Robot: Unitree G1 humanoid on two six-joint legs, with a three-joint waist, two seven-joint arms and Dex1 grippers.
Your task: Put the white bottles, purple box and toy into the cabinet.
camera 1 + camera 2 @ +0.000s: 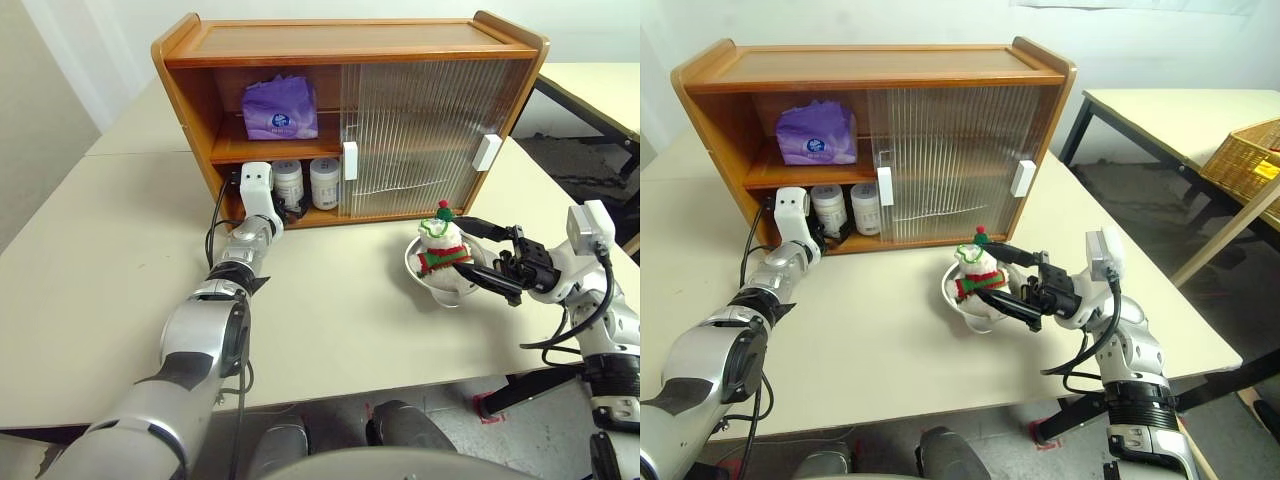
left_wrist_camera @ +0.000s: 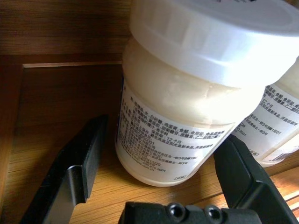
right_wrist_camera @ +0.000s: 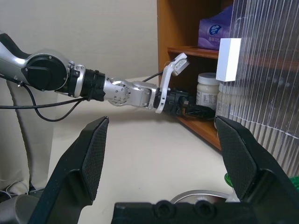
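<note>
The cabinet (image 1: 350, 45) serves as the landmark. Nearest the robot, well in front of the cabinet's closed right door, the toy (image 1: 441, 246) sits in a shallow metal bowl (image 1: 432, 283). The right gripper (image 1: 489, 258) hangs just beside it, pointing across toward the toy, its fingers (image 3: 93, 154) spread wide and holding nothing. The risk here, as a judgement, is that a low or skewed approach would catch the bowl's rim, so the bowl slides or tips and the toy rolls out; pinching the soft scarf alone could also let the toy slip.

Further in, the left arm reaches level into the cabinet's open left bay, low on the bottom board. The left gripper (image 2: 159, 168) stands wide apart, one finger on each side of a white bottle (image 2: 187, 112) without clamping it; a gap shows on both sides. The second white bottle (image 1: 324, 182) stands just beside the first, on the same board. The danger is in the withdrawal: a finger dragging sideways would likely topple the near bottle into its neighbour or pull it out over the front edge.

Farthest, on the cabinet's inner shelf above the bottles, the purple box (image 1: 280, 108) lies already stored.
</note>
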